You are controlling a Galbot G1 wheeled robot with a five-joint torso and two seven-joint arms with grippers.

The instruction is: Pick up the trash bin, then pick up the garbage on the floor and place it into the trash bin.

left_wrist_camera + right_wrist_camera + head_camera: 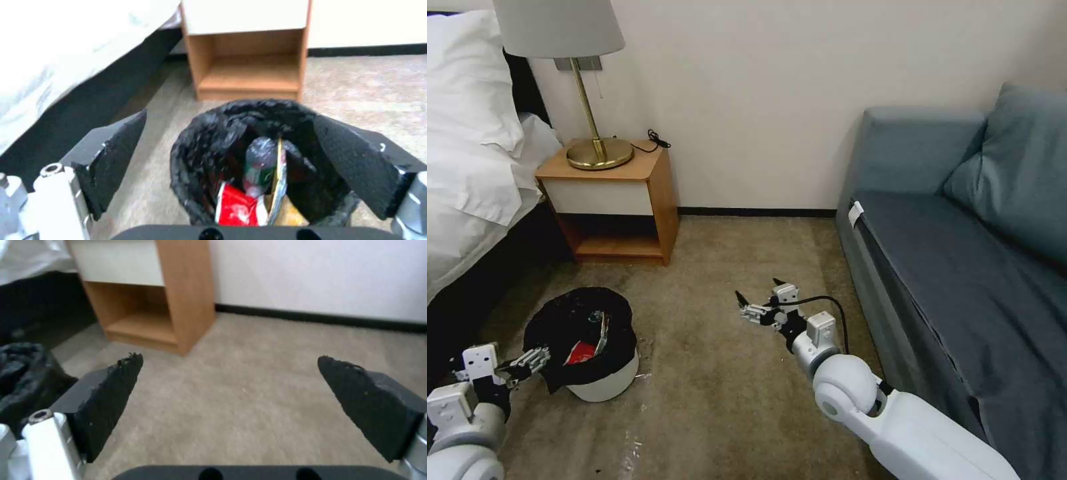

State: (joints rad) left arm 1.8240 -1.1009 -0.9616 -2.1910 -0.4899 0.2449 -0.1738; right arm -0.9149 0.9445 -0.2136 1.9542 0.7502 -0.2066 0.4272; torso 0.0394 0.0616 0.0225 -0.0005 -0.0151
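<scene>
**Bin on the carpet, litter inside, both hands spread**

While the trash bin (602, 373) stands on the carpet (720, 373) at near left, in front of the nightstand (610, 200) and beside the bed (467, 167), the left hand (537, 360) sits at its near-left rim, fingers spread wide and grasping nothing. In the left wrist view the black liner gapes between the pads, and the garbage lies inside: a red-and-white wrapper (236, 208), a clear bottle (260, 163) with green label, and a brown-gold packet (279, 186). The right hand (760, 300) hovers over bare carpet at centre, well apart from the bin, released and empty. A grey-blue sofa (960, 253) stands at right.
</scene>
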